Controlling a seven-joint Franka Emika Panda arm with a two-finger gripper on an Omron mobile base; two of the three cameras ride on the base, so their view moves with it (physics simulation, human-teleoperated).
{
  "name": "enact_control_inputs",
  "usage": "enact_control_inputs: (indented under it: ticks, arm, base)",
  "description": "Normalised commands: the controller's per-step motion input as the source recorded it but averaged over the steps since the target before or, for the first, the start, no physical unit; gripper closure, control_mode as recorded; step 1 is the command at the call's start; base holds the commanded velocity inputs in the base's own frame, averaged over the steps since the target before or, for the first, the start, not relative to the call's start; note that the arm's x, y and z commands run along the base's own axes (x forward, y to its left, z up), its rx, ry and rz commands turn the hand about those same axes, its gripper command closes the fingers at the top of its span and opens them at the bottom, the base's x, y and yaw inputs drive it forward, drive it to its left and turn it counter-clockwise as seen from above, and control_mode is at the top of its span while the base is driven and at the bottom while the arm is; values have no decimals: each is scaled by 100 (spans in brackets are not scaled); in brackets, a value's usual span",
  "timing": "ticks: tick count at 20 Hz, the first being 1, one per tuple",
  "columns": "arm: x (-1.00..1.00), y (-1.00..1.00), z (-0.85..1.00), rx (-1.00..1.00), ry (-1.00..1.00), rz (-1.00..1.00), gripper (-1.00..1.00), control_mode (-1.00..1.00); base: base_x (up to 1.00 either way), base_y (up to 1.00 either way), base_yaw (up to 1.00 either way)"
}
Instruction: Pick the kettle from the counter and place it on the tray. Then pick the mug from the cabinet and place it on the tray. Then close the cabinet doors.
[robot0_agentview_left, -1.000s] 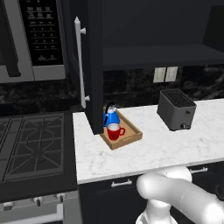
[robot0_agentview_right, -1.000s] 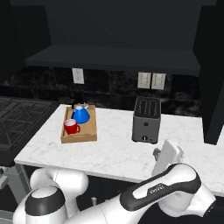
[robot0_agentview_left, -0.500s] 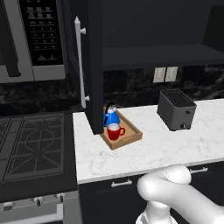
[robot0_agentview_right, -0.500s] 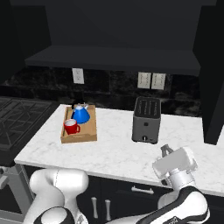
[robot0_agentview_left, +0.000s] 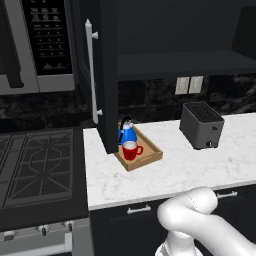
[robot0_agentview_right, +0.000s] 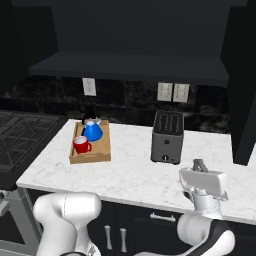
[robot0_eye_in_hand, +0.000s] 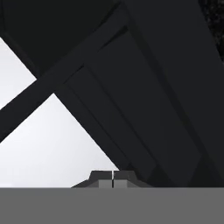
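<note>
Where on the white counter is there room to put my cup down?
The counter lies bare between the tray and the toaster, and along the front edge. There is another bare strip right of the toaster. The tray is crowded: the kettle and mug take up much of it, leaving only its right side free.

The hand (robot0_agentview_right: 199, 165) points upward on a raised wrist, its fingers pressed together, holding nothing.

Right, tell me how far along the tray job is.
Done: the kettle and the mug both sit on the tray. In hand: nothing; the gripper is shut and empty, low over the counter's right end. Left: the cabinet doors stand open and need closing.
</note>
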Motion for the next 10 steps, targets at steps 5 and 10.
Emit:
enact_control_inputs:
  ticks: [5,10]
  arm:
    - [-7,-32,0,2,0,-3,100,-100]
    - [-10,-84,5,8,0,-18,100,-100]
  base:
    - [0,0,0]
    - [0,0,0]
